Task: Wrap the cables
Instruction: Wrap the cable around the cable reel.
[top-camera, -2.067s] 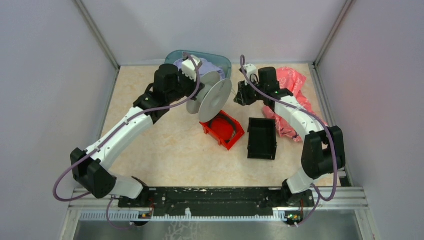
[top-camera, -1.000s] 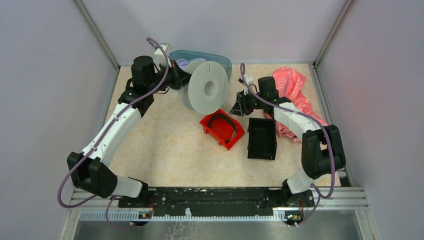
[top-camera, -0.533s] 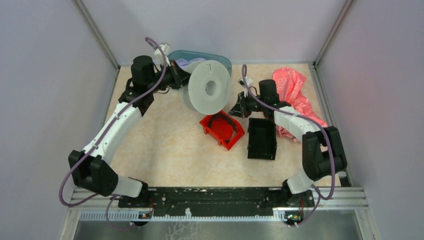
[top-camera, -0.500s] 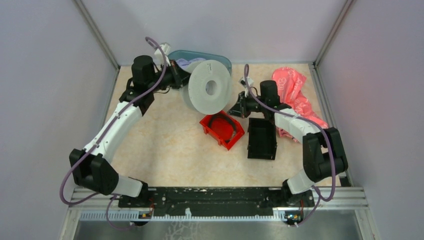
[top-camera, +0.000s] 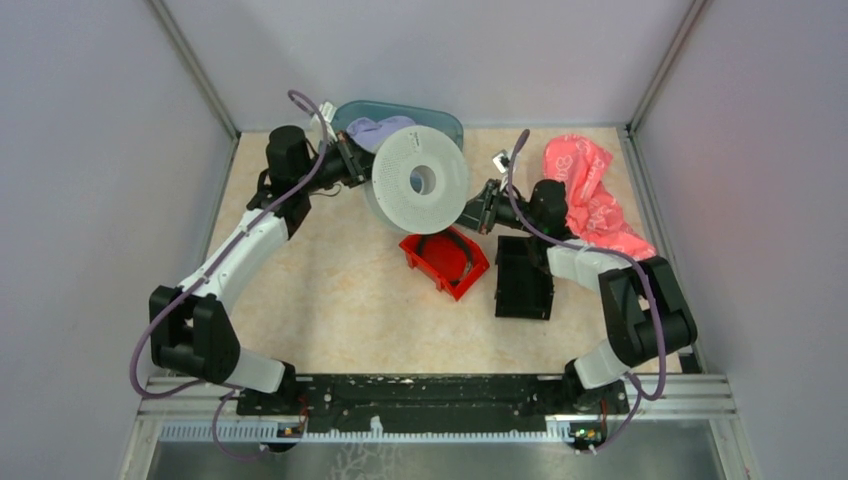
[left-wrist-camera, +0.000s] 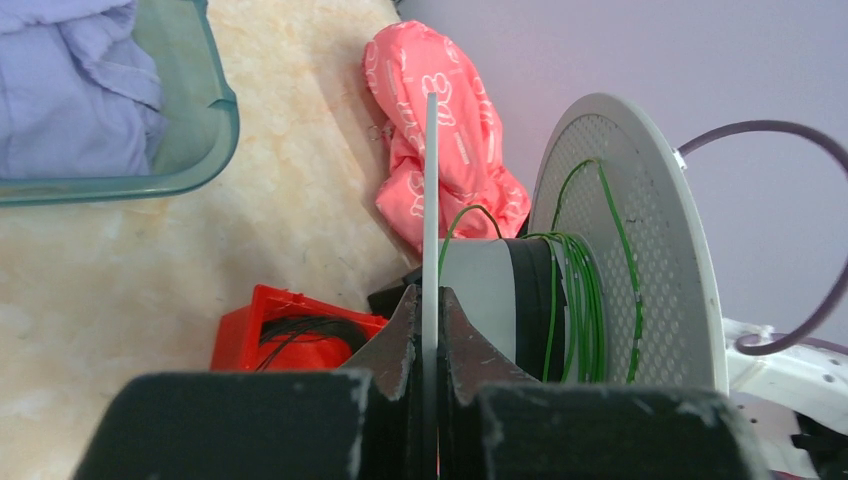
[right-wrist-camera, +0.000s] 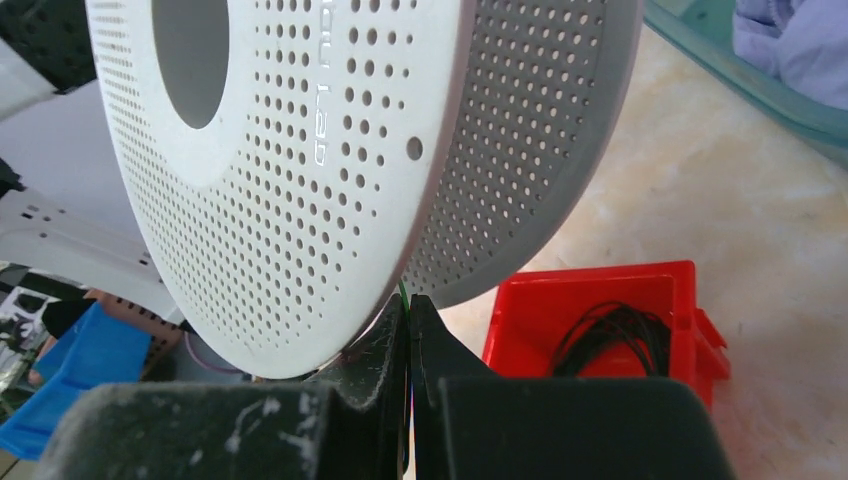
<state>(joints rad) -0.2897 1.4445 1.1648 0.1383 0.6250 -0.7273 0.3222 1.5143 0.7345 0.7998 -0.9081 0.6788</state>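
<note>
Left gripper (left-wrist-camera: 430, 312): closed on the thin near flange of the white spool (top-camera: 418, 180). Green cable (left-wrist-camera: 572, 300): wound on the hub just beyond those fingertips. Right gripper (right-wrist-camera: 407, 305): closed, pinching the green cable directly beneath the spool rim.

Thin green wire cables (left-wrist-camera: 575, 300): several turns wound around hub of white perforated plastic spool (left-wrist-camera: 650, 230); one strand loops loose.
</note>
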